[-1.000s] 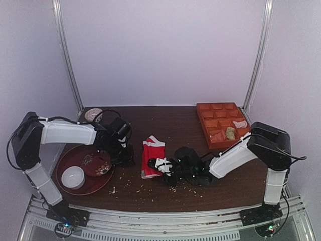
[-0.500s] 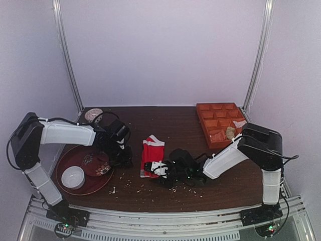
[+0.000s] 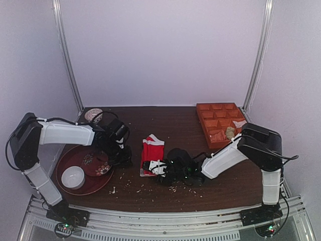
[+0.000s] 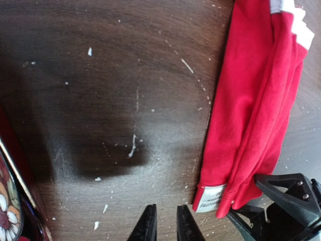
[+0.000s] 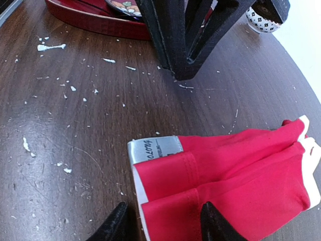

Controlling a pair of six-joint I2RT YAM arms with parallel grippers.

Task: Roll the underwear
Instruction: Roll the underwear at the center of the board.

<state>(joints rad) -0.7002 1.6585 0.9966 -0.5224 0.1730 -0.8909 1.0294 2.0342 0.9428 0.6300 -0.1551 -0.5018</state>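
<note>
The right gripper (image 5: 164,206), parted, straddles the underwear (image 5: 235,175) at its labelled corner. The left gripper (image 4: 166,207), narrowly parted and empty, hovers just left of it. Left of that gripper, a tray (image 3: 62,160) holds a bowl (image 3: 73,176) and a plate (image 3: 96,164).

I have a left arm (image 3: 65,133) and a right arm (image 3: 228,156), both made of smooth white shells set between bulky black joints, with thin black cables (image 3: 8,150) looping alongside. Each stands on a black base (image 3: 67,217) with tiny coloured lights. My left gripper (image 4: 165,211) has two slim black fingers (image 4: 148,223) that narrow to blunt tips. My right gripper (image 5: 164,208) has broader black wedges, and its angular black frame shows two small screws (image 4: 301,183).
</note>
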